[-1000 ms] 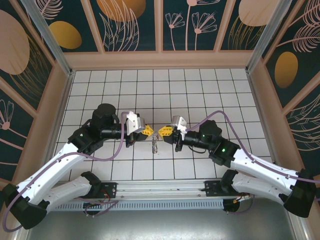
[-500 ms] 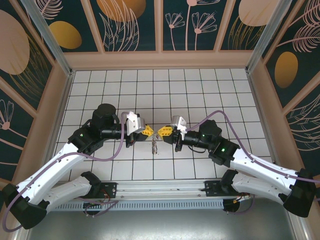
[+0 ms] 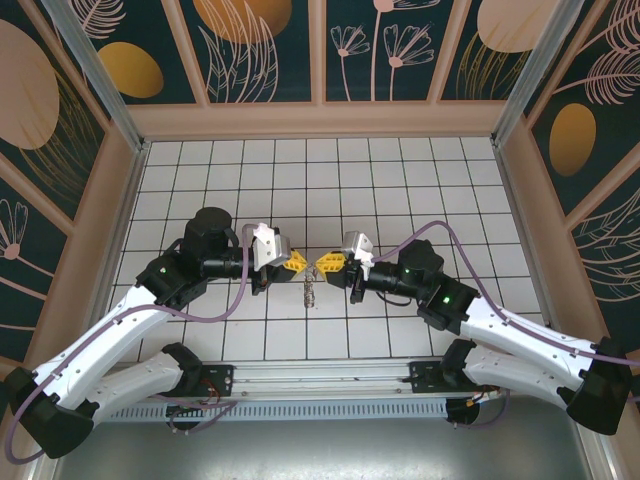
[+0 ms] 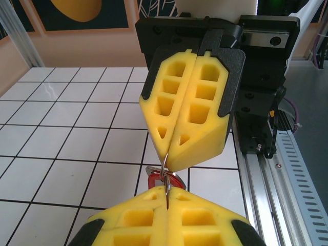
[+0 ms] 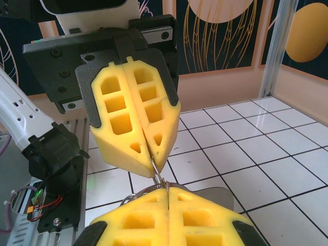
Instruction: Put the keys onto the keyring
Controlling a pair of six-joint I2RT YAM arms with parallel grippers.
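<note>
Meeting tip to tip, left gripper (image 3: 298,263) and right gripper (image 3: 324,263) both pinch the wire keyring (image 4: 164,171); keys (image 3: 311,292) dangle at 6 o'clock.

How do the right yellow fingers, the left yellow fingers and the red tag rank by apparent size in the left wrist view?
1. Right fingers.
2. Left fingers: cut off by the frame edge and nearer the camera, so unsure against the first.
3. Red tag, partly hidden.
</note>
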